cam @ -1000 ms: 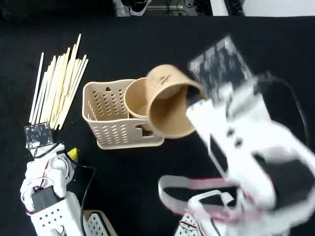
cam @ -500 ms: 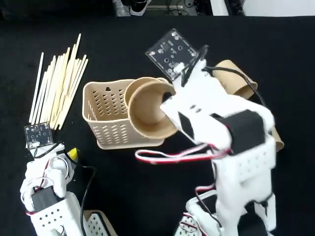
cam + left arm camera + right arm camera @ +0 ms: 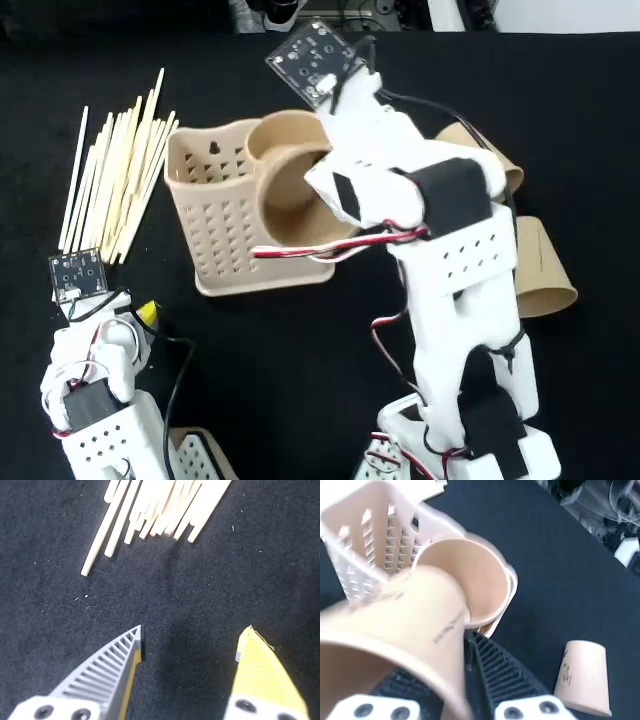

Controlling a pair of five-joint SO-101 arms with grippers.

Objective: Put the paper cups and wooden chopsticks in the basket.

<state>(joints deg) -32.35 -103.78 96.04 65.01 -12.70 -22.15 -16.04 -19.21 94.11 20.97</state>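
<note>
Right end effector (image 3: 465, 645) clenched on the held cup (image 3: 405, 625), gripping its wall near the rim, one ribbed finger (image 3: 500, 677) outside. Held cup is tilted, mouth toward the wrist camera, base pointing at the basket (image 3: 215, 215). In the high view it sits at the basket's right end, overlapping the rim; cannot tell if it touches. Second cup (image 3: 283, 135) stands in the basket right behind it, mouth up. Third cup (image 3: 495, 165) and fourth cup (image 3: 542, 268) lie on their sides on the surface (image 3: 225, 580), right of the arm, outside the basket, near each other. Left end effector (image 3: 192, 630) released, jaws spread wide with nothing between them, low over bare surface just short of the chopsticks (image 3: 160, 510). Chopsticks lie in a loose fanned bundle on the surface left of the basket, none inside it.
</note>
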